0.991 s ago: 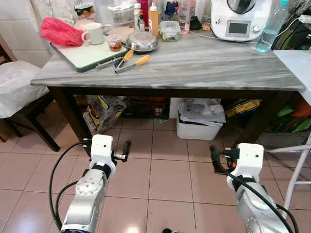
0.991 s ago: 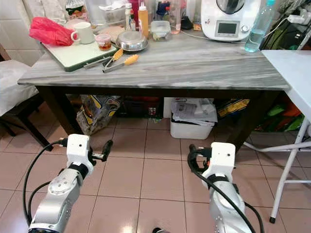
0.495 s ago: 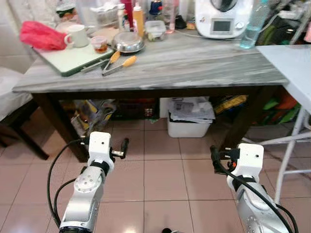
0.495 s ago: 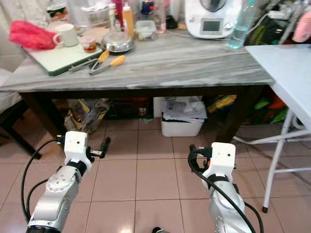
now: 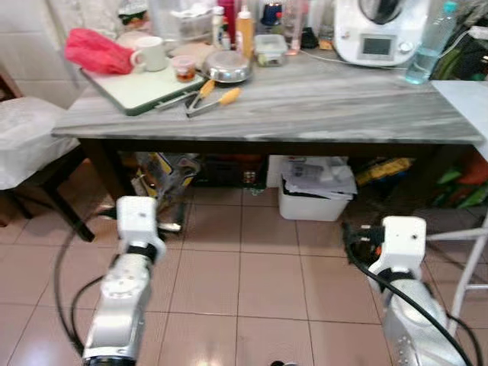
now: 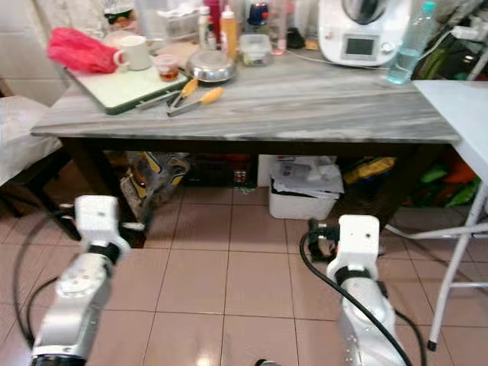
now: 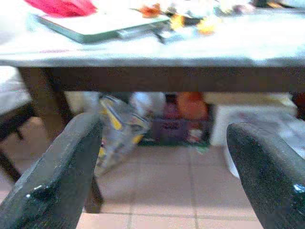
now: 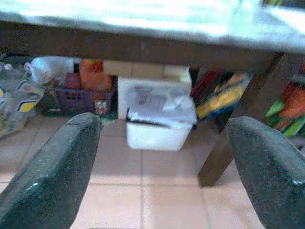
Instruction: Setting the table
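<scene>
Both grippers are held at about table-top height, in front of the grey marble table (image 5: 320, 99). Left gripper (image 7: 164, 162) is spread wide with nothing between its fingers; right gripper (image 8: 164, 162) is likewise wide apart and empty. On the table's far left a green tray (image 5: 141, 88) carries a white mug (image 5: 150, 53) and a red bag (image 5: 97, 50). Orange-handled tongs (image 5: 210, 99) are laid just beside the tray, near a steel bowl (image 5: 226, 67). A white bin (image 5: 314, 200) is seen underneath.
</scene>
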Controlling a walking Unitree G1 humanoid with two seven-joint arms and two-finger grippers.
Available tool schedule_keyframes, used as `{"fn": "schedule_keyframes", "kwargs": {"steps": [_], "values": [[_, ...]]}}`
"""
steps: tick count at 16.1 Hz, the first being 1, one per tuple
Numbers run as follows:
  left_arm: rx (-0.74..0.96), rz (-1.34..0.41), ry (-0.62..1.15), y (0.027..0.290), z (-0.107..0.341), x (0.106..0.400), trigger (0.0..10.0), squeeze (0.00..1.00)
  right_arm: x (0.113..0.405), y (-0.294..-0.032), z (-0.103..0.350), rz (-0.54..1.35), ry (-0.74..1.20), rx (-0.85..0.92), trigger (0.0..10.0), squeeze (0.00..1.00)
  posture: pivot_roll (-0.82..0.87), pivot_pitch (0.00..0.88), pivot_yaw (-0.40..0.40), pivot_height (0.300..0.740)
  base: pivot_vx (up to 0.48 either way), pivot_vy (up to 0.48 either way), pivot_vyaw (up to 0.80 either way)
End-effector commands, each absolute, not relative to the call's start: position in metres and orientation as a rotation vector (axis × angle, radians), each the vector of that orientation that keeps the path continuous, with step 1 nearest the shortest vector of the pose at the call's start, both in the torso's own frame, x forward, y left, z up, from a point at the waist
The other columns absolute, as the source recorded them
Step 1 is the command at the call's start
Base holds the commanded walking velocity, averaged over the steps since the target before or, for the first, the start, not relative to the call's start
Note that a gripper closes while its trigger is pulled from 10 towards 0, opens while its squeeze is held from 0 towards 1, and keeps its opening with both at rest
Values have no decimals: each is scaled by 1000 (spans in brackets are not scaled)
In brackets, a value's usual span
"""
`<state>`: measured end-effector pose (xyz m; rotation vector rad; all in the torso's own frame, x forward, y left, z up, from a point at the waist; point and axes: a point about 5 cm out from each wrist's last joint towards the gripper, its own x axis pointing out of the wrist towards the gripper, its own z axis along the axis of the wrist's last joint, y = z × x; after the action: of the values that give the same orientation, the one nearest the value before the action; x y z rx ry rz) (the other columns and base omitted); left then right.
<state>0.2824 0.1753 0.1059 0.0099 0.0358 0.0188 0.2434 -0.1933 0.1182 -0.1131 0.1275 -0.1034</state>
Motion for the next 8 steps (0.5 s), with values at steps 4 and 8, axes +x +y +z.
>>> {"fn": "schedule_keyframes", "kwargs": {"steps": [4, 8], "values": [[-4, 33, -6, 184, 116, 266, 10000, 0, 232, -183, 152, -82, -30, -136, 10000, 0, -111, 53, 32, 740, 0, 0, 0], [41, 19, 57, 188, 100, 257, 10000, 0, 221, -175, 141, -18, 16, -98, 10000, 0, -118, 49, 39, 740, 0, 0, 0]]}}
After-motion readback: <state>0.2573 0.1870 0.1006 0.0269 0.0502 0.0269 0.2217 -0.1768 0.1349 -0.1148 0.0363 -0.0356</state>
